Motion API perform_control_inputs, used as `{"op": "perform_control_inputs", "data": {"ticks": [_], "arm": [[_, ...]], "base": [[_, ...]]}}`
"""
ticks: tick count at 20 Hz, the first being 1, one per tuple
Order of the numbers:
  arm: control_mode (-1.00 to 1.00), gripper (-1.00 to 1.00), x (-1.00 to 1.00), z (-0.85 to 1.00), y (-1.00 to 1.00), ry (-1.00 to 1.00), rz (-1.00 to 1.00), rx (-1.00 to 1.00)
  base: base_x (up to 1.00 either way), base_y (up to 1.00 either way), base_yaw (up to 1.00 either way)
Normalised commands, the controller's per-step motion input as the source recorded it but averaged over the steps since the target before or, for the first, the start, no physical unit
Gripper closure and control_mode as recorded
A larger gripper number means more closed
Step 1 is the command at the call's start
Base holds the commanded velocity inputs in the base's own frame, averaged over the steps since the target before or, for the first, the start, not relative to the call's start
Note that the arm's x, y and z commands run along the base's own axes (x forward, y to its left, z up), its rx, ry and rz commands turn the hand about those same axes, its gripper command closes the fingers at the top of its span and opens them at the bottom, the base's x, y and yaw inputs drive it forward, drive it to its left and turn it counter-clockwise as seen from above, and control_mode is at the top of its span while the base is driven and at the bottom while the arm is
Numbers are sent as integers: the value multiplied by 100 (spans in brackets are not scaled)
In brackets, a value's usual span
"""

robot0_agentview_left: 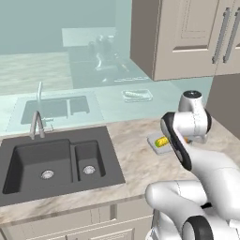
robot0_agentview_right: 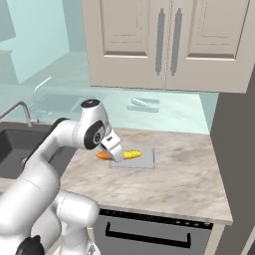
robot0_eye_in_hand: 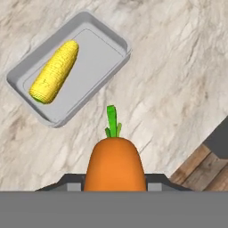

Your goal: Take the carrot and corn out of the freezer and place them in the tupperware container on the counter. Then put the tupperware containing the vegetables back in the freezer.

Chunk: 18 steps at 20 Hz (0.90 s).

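Clamped between the gripper's [robot0_eye_in_hand: 114, 183] jaws, the carrot [robot0_eye_in_hand: 115, 165] hangs over bare counter [robot0_eye_in_hand: 178, 67], beside the tupperware container [robot0_eye_in_hand: 116, 41] rather than above it. Inside, the corn [robot0_eye_in_hand: 54, 72] hugs one long rim, probably leaving room for the carrot.

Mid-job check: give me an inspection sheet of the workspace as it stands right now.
Surface: marbled counter, bare around the tray.
Job's things: corn lies in the tupperware container; carrot is outside it, above the counter.
Clutter: nothing seen.
Grippers: gripper shut on the carrot, beside the container.
Cables: nothing seen.
Surroundings: dark double sink with faucet; beige wall cabinets; dishwasher front.
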Motion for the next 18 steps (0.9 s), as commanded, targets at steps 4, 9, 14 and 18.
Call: {"op": "perform_control_inputs", "data": {"ticks": [4, 9, 14, 18], "arm": [[-100, 100, 40, -29, -17, 1, 0, 0], [-100, 100, 30, -23, -15, 6, 0, 0], [-100, 100, 35, -13, -15, 7, 0, 0], [-100, 100, 35, -17, -10, 4, 0, 0]], "base": [[0, 0, 0], [0, 0, 0], [0, 0, 0], [0, 0, 0]]}}
